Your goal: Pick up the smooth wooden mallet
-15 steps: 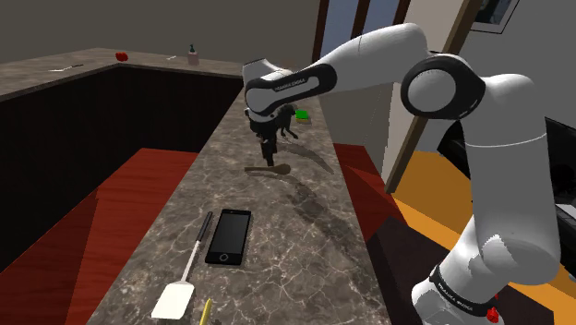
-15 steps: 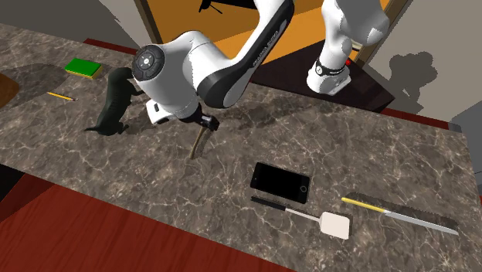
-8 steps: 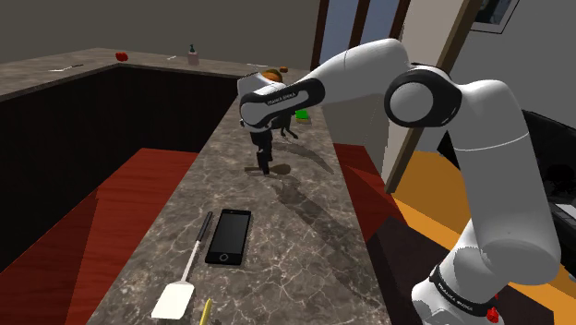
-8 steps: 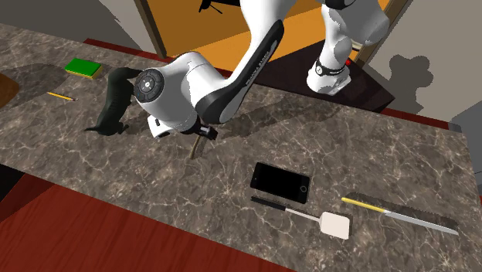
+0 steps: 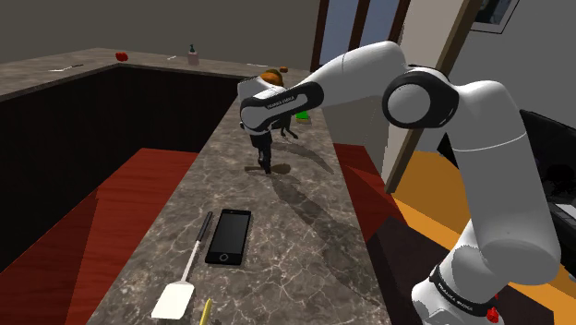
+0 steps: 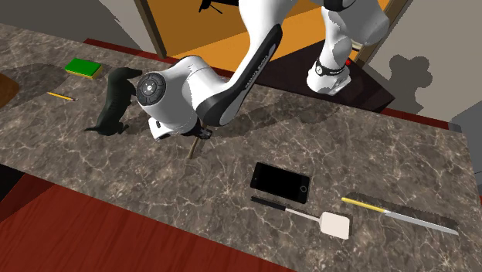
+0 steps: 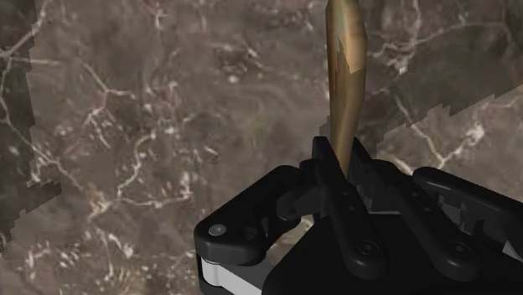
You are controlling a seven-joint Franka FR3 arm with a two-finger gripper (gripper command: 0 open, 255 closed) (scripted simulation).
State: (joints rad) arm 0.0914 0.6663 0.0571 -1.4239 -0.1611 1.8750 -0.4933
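hand (image 7: pixel 339 163): clenched on the mallet (image 7: pixel 345 75) by its brown wooden handle, low over the marbled bench (image 6: pixel 371 154)
mallet: handle clasped between both fingers, running out past the fingertips toward the bench
phone (image 6: pixel 280 181): flat, near the hand
spatula (image 6: pixel 332 223): beyond the phone from the hand
dog figurine (image 6: pixel 116 96): black, just beside the hand, opposite the phone

**Pincer down, fingers clamped**

The white arm (image 5: pixel 355 76) stands up from its base, folds at the elbow and stretches forward and down. Its wrist points the black pincer (image 7: pixel 339 168) steeply downward. Both fingers (image 7: pixel 323 180) press against the mallet (image 7: pixel 345 75) handle, which juts out beyond the fingertips.
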